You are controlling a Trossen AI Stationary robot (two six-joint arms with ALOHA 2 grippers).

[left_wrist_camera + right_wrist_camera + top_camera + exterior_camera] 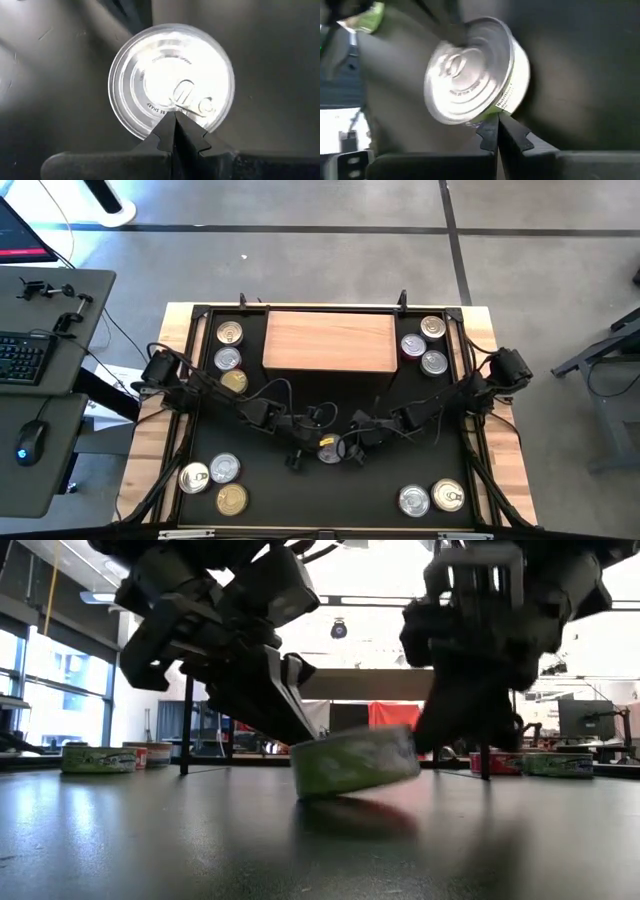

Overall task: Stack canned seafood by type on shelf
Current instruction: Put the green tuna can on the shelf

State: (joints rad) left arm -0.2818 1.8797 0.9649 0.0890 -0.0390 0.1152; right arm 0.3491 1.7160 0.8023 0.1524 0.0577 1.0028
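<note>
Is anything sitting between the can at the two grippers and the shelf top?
Nothing visible. The can lies on the black mat between the left gripper and right gripper, both shut. The mat from there to the shelf holds no cans, only arm links and cables above it. The shelf top is bare.

A short round green-sided tin (355,762) sits tilted on the dark mat (200,840), one edge raised, between two dark grippers; further tins (98,758) stand behind.

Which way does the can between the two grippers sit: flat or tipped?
Tipped. In the low view the can has one edge raised off the black mat, leaning between the left gripper and right gripper.
</note>
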